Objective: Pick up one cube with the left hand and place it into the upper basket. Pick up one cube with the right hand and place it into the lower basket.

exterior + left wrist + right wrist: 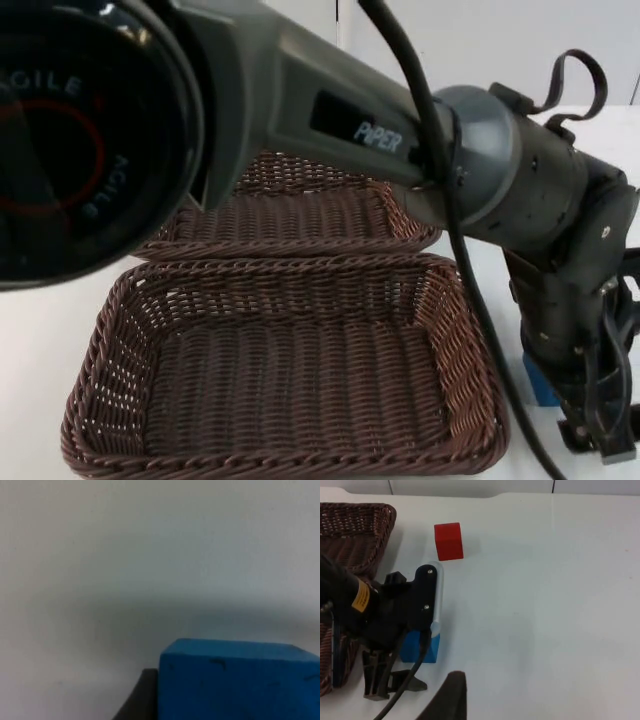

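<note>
My left arm reaches across both baskets to the table's right side. Its gripper (598,438) is down at the blue cube (541,386), close to the lower basket's right end. In the left wrist view the blue cube (235,680) lies flush against one black fingertip (142,700), so the gripper looks shut on it. From the right wrist I see that gripper (395,680) over the blue cube (422,650), which rests on the table. A red cube (448,541) stands beyond it, apart. Only one fingertip (447,697) of my waiting right gripper is in sight, with nothing against it.
Two brown wicker baskets sit side by side: the upper basket (300,215) farther back and the lower basket (280,272) nearer, neither with anything inside that I can see. A basket rim (350,535) borders the cubes' patch of white table.
</note>
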